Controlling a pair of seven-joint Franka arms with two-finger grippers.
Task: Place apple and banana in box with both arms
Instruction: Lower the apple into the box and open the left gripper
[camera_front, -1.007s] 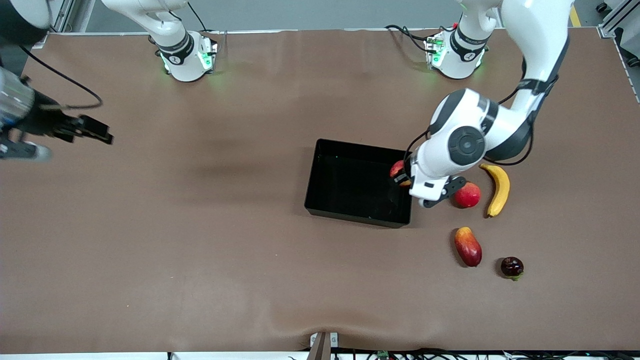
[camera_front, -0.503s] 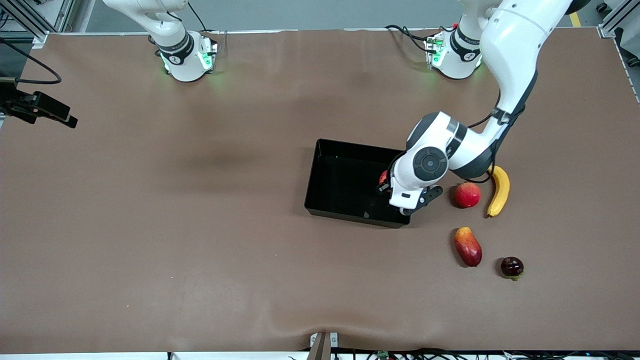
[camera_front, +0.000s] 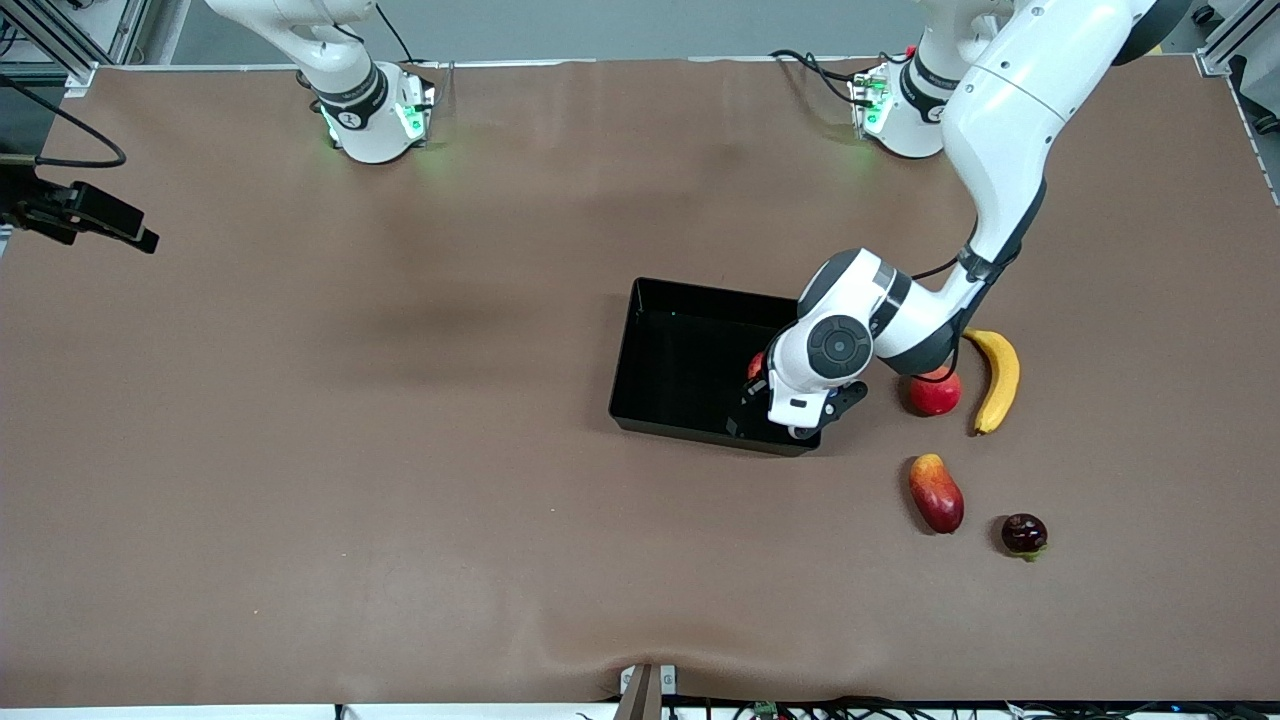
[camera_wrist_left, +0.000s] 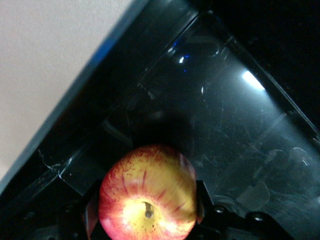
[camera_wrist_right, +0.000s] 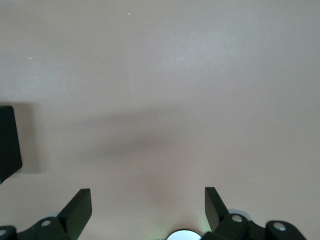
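A: Brown mat; at nine o'clock the right gripper (camera_front: 120, 232) waits over bare table, jaws wide apart.

B: And the black box (camera_front: 650, 350)?

A: Centre. The left gripper (camera_front: 765, 392) hangs over its three o'clock corner, clamped on the apple (camera_wrist_left: 147, 195).

B: The banana (camera_front: 996, 378)?

A: On the mat toward three o'clock, just beside a red fruit (camera_front: 935, 393); a mango (camera_front: 936, 493) and dark fruit (camera_front: 1024, 534) lie at five.

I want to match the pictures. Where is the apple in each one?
Front view: apple peeks out beside the left end effector, over the box.
Left wrist view: apple fills the bottom middle.
Right wrist view: not in it.
Shared landmark: the black box.
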